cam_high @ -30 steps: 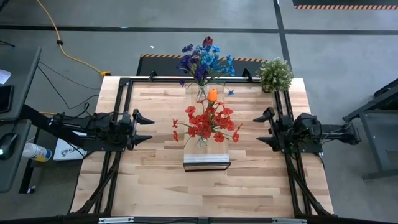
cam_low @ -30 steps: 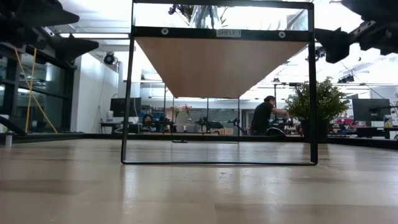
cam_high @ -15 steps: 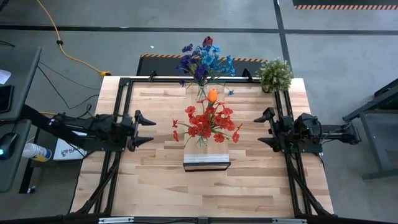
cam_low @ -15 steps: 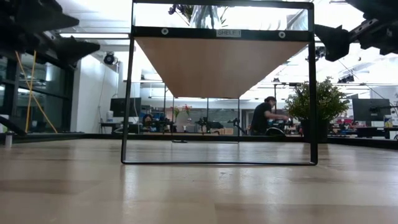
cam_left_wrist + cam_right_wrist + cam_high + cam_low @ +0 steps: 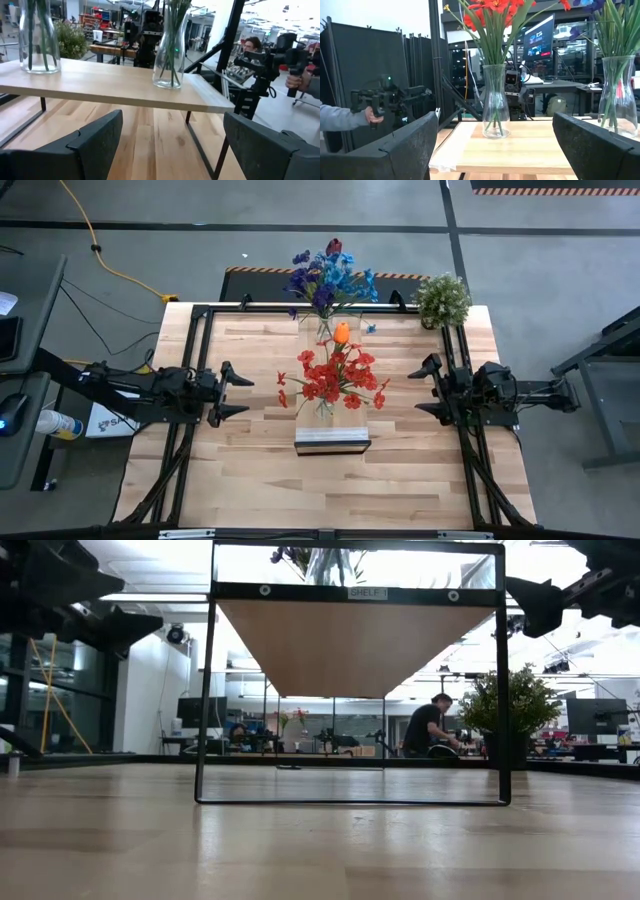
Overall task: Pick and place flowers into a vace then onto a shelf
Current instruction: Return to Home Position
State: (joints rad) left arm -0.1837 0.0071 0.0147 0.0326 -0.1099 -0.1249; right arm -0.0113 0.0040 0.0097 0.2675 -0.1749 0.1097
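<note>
Both jobs are looking done from where I'm standing: the flowers are sitting in two clear vases on the shelf [image 5: 332,444], which is running down the middle of the bench [image 5: 250,475] from its far edge. The red bunch [image 5: 332,378] is standing toward the shelf's near end and the blue bunch [image 5: 328,280] at its far end, with one orange head between them. The left gripper [image 5: 247,393] is hovering over the bench's left side, near the shelf but apart from it, its fingers [image 5: 95,145] spread wide and holding nothing. The right gripper [image 5: 413,390] is hovering across from it on the right side, likewise gaping and empty, looking at the red bunch's vase [image 5: 496,102]. What's left, I'd say, is only getting both arms home, and the trick is leaving the shelf alone. I'd be drawing each arm straight back toward its own side edge first, level and slow, before folding or lifting anything, since the red heads are spreading out past the shelf's sides and a swinging finger could be catching one. The right arm should also be minding the plant [image 5: 442,298] at the far right corner. A person [image 5: 425,730] is working well beyond the bench.
</note>
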